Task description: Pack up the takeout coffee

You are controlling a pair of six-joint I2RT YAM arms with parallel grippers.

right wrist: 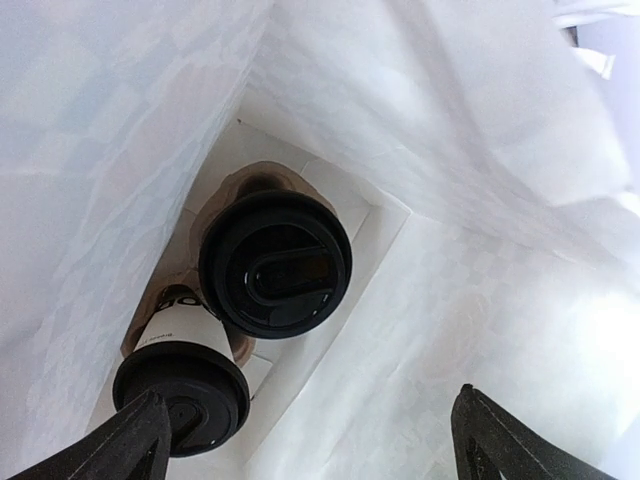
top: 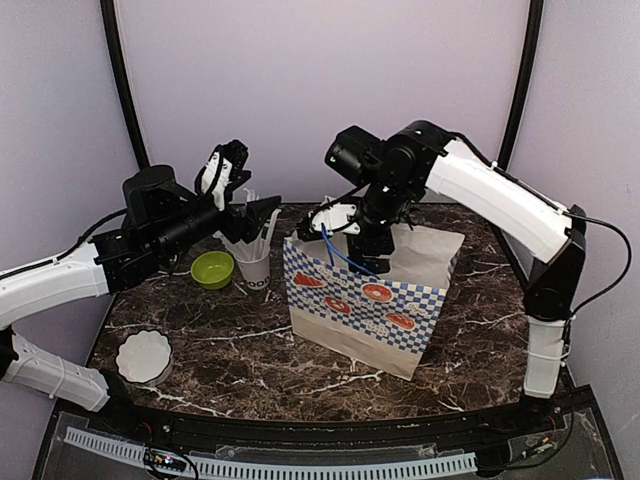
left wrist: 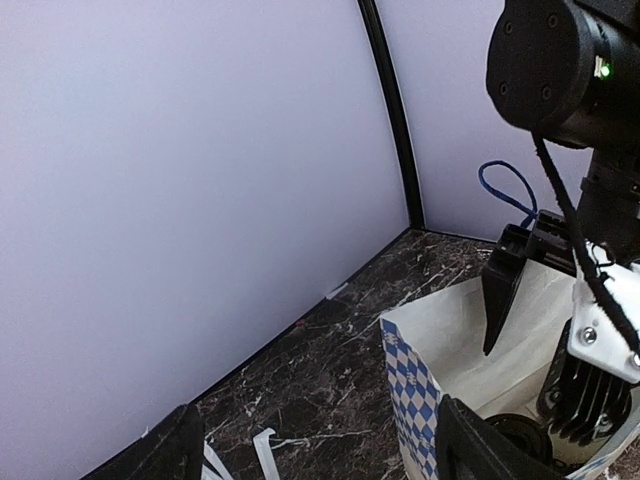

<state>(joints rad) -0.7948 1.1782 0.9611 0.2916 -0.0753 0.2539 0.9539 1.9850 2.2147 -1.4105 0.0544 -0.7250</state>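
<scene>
Two takeout coffee cups stand at the bottom of the blue-checked paper bag (top: 370, 300), set in a brown pulp carrier (right wrist: 238, 188). One black lid (right wrist: 275, 263) faces the right wrist view; the other cup (right wrist: 182, 397) is nearer, its white side with lettering showing. My right gripper (right wrist: 310, 400) hangs open above them in the bag's mouth (top: 370, 248), with nothing between its fingers. My left gripper (top: 258, 212) is open and empty to the left of the bag, above the table (left wrist: 320, 425). From there part of a black lid (left wrist: 520, 435) shows inside the bag.
A white cup with white straws (top: 255, 265) stands left of the bag, right under the left gripper. A green bowl (top: 212, 268) lies beside it, and a white fluted dish (top: 143, 357) sits near the front left. The bag's blue handle (top: 335, 250) sticks up by the right gripper.
</scene>
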